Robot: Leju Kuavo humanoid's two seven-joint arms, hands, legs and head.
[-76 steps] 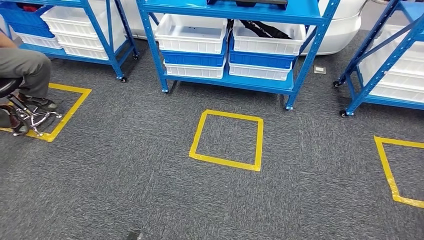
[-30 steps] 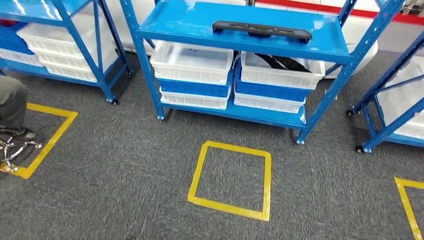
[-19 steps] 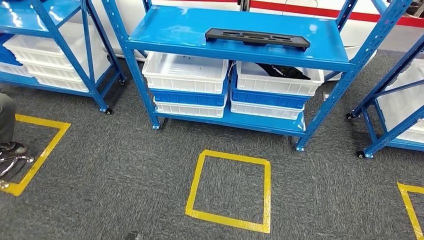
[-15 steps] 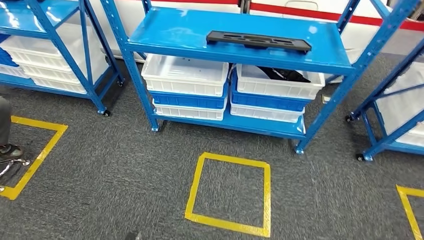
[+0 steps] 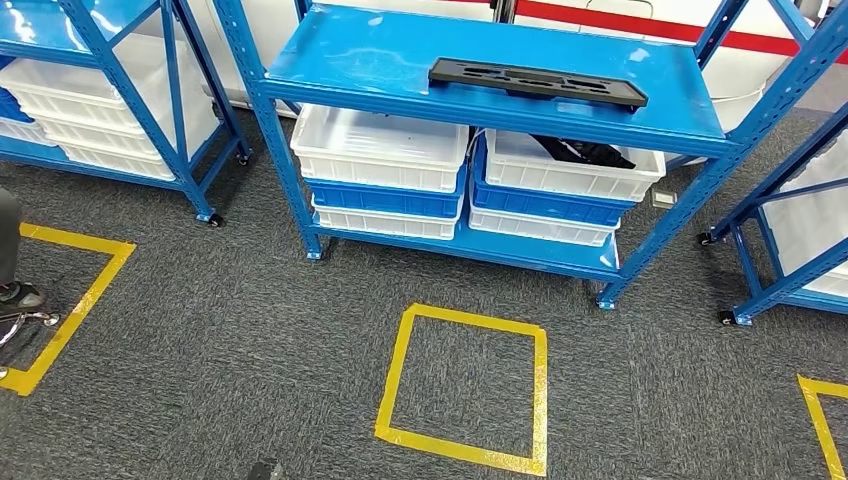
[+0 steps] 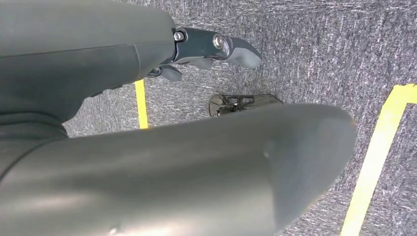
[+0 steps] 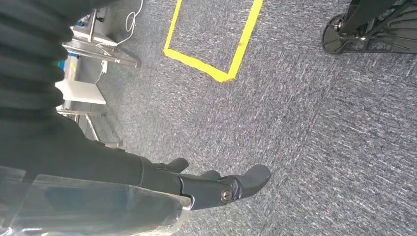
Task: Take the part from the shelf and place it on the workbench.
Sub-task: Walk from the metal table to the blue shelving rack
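Part [image 5: 538, 82], long flat black piece with cutouts, lies flat on top level of the middle blue shelf [image 5: 380, 60], toward its right half, nothing touching it. Below it on the lower level: two stacks of bins side by side, each a white bin [image 5: 380, 148] on top, a blue bin [image 5: 385, 197] under it, another white one at the bottom. Right top bin [image 5: 565, 170] holds some black item, can't tell what. Middle shelf stands on grey carpet [image 5: 250, 330], straight ahead. Yellow tape square [image 5: 465, 385] on the carpet in front of the shelf, between camera and shelf. More blue racks with white bins to the left [image 5: 110, 70] and right [image 5: 800, 200]; right one is on casters. Partial yellow tape squares at far left [image 5: 70, 305] and far right [image 5: 820, 420]. Person's leg and shoe [image 5: 15, 275] at the left edge, by a chair base.

Left hand [image 6: 206, 46] hangs above the carpet, holding nothing, fingers loosely apart and extended, not curled on anything. Right hand [image 7: 211, 187] likewise over bare carpet, empty, fingers stretched out and apart. Right wrist view also has a yellow tape corner [image 7: 216, 49] and the robot's own dark foot on the carpet. Both hands well away from the part.
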